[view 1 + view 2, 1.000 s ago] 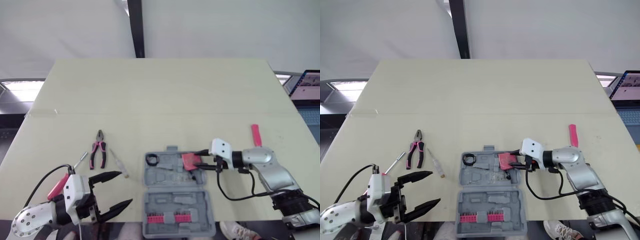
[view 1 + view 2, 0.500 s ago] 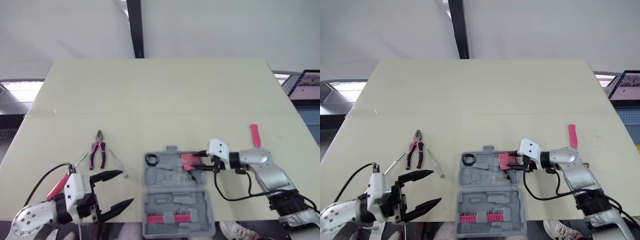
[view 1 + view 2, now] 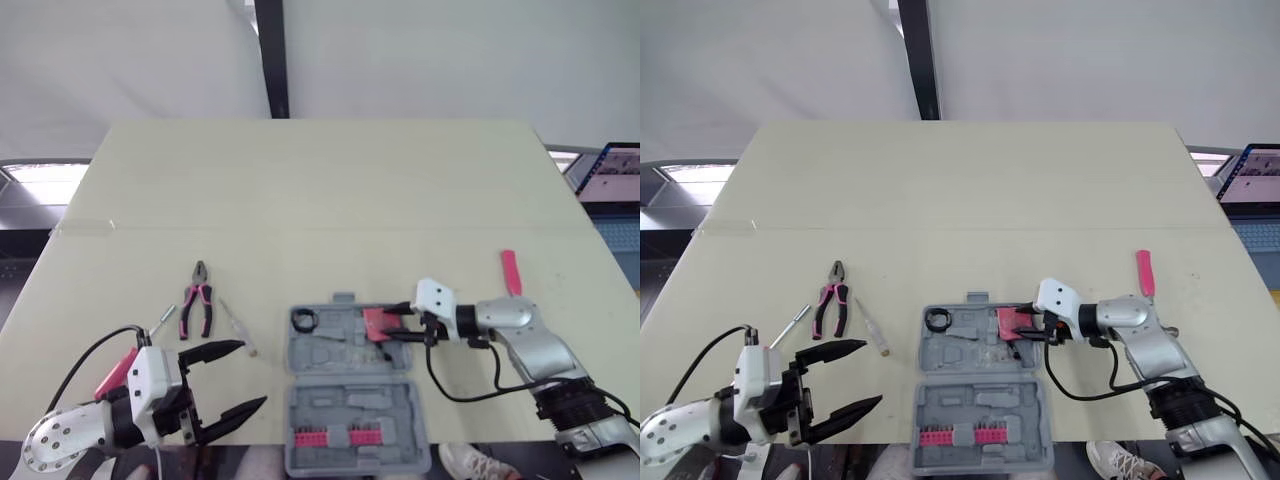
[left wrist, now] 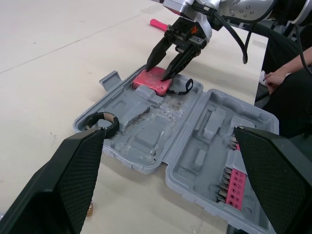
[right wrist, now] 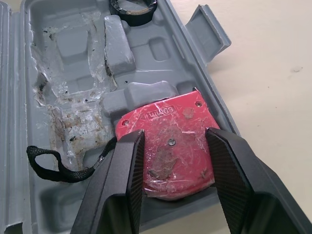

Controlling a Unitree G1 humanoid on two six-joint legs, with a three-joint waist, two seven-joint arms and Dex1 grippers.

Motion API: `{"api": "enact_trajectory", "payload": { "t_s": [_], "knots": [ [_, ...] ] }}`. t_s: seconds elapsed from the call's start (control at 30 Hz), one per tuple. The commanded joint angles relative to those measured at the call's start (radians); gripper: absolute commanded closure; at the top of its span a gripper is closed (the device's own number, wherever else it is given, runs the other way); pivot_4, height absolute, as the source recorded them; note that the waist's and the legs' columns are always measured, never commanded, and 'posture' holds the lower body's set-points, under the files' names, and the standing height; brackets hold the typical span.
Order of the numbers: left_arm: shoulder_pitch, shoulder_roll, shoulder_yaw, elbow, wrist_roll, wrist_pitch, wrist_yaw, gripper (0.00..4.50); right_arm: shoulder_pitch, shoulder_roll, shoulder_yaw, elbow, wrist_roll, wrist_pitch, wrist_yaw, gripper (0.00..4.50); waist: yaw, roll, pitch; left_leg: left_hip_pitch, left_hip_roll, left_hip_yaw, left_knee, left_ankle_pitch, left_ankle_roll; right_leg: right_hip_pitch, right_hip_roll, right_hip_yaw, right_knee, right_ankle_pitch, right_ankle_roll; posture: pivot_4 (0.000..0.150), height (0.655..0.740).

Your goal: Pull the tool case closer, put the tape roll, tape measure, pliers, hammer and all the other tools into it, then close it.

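Half-open right tool (image 5: 174, 135) straddles tape measure (image 3: 1010, 321) in tool case (image 3: 350, 398).

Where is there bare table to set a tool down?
Bare: the far half of the table, beyond the pliers and tool case. Crowded: near left around pliers, screwdriver and left gripper; the right gripper is at the tape measure.

Tool case (image 3: 350, 400): grey, open flat at the table's near edge, centre. Tape roll (image 3: 304, 320): black, in the case's far-left recess. Tape measure (image 3: 376, 322): red, black strap, in the far-right recess. Pliers (image 3: 196, 303): pink-and-black handles, flat on the table left of the case, nose pointing far. Pink-handled tool (image 3: 511, 271): right of the case, well apart.
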Motion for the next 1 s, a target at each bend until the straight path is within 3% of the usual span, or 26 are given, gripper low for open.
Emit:
{"api": "enact_trajectory", "payload": {
  "t_s": [0.03, 0.4, 0.63, 1.0],
  "knots": [
    [0.004, 0.008, 0.021, -0.03, -0.013, -0.009, -0.009, 0.0, 0.058, 0.007, 0.044, 0.082, -0.045, 0.032, -0.004, 2.38, 0.0, -0.002, -0.001, 0.0, 0.0, 0.0, 0.0, 0.0, 0.0, 0.0, 0.0, 0.0, 0.0, 0.0, 0.0, 0.15, 0.74],
    [0.001, 0.008, 0.018, -0.023, -0.007, -0.018, -0.019, 0.0, 0.102, 0.034, 0.037, 0.121, -0.047, 0.007, -0.021, 2.38, 0.001, -0.007, -0.008, 0.003, 0.001, -0.001, -0.003, 0.0, 0.0, 0.004, 0.0, -0.001, -0.003, 0.0, 0.0, 0.15, 0.74],
    [-0.01, 0.01, 0.014, -0.019, -0.004, -0.014, -0.021, 0.0, 0.1, 0.04, 0.034, 0.155, -0.056, -0.004, -0.024, 2.38, 0.001, -0.008, -0.009, 0.017, 0.001, 0.0, -0.01, 0.0, -0.001, 0.018, 0.0, -0.002, -0.011, 0.0, 0.0, 0.15, 0.74],
    [-0.015, 0.007, 0.013, -0.011, -0.002, -0.016, -0.026, 0.0, 0.097, 0.049, 0.03, 0.16, -0.054, -0.003, -0.029, 2.38, 0.001, -0.009, -0.012, 0.018, 0.001, -0.001, -0.011, -0.001, -0.001, 0.02, 0.0, -0.003, -0.014, 0.0, 0.0, 0.15, 0.74]
  ]
}}
